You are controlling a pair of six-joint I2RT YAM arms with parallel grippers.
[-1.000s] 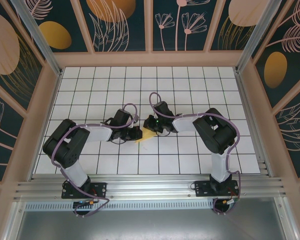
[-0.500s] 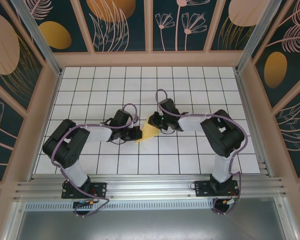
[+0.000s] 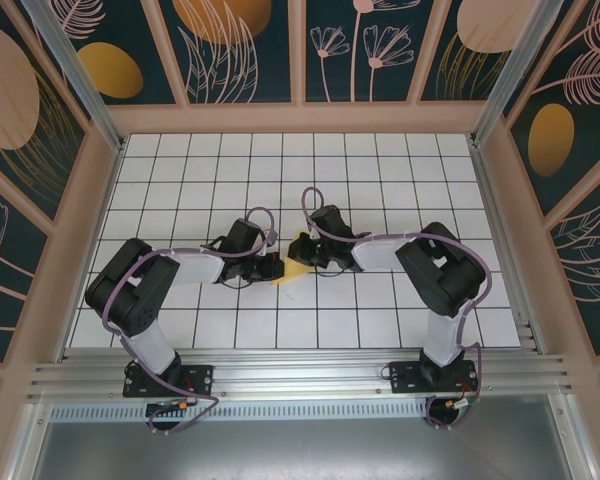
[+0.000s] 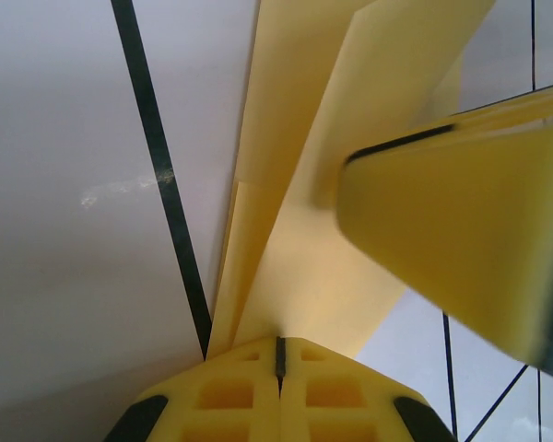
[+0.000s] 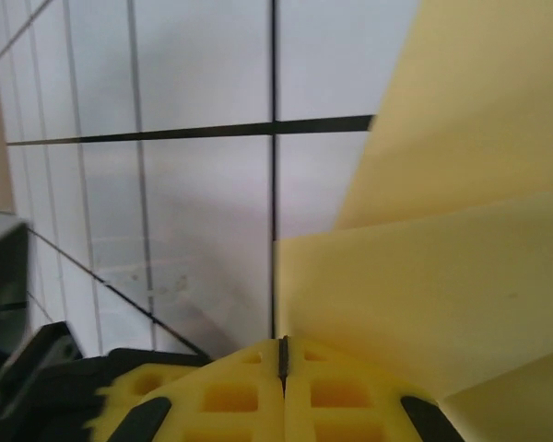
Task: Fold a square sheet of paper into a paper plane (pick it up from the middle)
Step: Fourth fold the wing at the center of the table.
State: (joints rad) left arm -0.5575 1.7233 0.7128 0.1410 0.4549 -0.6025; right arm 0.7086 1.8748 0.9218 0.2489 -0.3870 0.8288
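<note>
Left wrist: yellow paper (image 4: 295,276) tight between left fingers (image 4: 244,366); right fingers (image 5: 324,370) shut over the paper.

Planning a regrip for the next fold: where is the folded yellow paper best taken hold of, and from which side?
Probably the layered edge of the yellow paper, coming in from its side, low along the table: it lies nearly flat and thin, leaving nothing to pinch from above. The shut left tool meets it edge-on this way.
</note>
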